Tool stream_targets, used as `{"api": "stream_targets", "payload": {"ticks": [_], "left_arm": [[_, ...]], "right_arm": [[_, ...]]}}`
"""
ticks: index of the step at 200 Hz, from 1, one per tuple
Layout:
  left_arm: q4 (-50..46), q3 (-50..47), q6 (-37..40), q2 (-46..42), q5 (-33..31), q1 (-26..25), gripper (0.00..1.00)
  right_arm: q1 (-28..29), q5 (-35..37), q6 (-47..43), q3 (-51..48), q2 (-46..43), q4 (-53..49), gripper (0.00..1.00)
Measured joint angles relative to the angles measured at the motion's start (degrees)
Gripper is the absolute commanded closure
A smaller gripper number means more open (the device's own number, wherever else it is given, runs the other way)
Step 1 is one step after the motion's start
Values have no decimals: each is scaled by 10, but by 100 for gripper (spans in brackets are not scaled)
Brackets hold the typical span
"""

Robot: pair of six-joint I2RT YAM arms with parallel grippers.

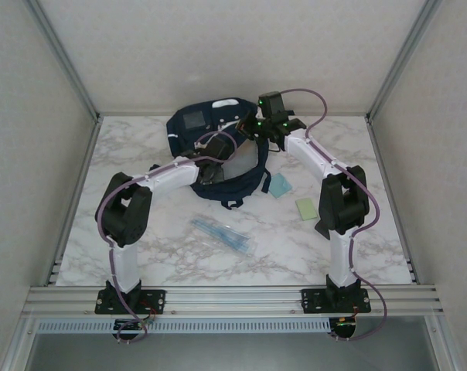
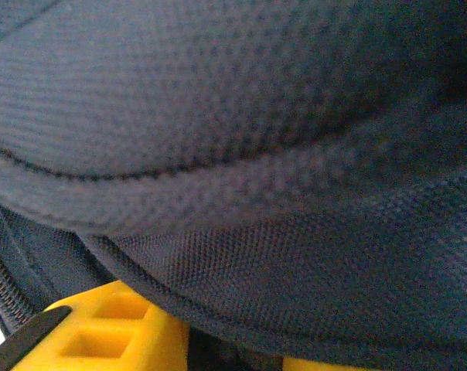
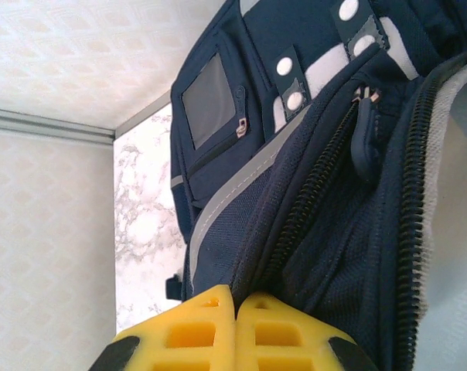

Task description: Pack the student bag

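Looking down from above, my left claw (image 1: 210, 175) is in the student bag (image 1: 183, 139) at the desk's (image 1: 357, 147) far middle, and my right claw (image 1: 261, 131) is at its rim. At my left wrist, navy fabric covers my yellow fingers (image 2: 102, 328), so I cannot tell the grip. At my right wrist, the claw is clenched on the bag's edge.

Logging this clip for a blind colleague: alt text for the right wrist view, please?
The right gripper, its yellow fingers pressed together at the bottom edge, pinches the navy bag beside a zipper. Above are the bag's grey patch and white snap tabs. The marble table and a white wall lie to the left.
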Motion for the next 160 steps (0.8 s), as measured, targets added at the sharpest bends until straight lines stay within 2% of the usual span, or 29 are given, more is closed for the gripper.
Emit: {"api": "stream_targets", "payload": {"ticks": [22,61,82,105,121,160], "left_arm": [[-9,-1,7,-9,20,5,100],[-20,-2,37,-23,41,10,100],[-24,-1,54,-26,55,14,100],[-39,6,71,-35,73,16,100],[-48,11,77,-42,84,16,100],[-56,31,81,-44,104,16,100]], "right_arm": [[-1,-1,0,0,0,0,100],[-3,-5,-4,0,0,0,100],[-5,-13,-11,-3,-3,0,58],[-7,-18,-27,-33,-32,0,36],[-12,-20,-35,-70,-64,6,32],[-28,-37,-17,-212,-151,42,31]]}}
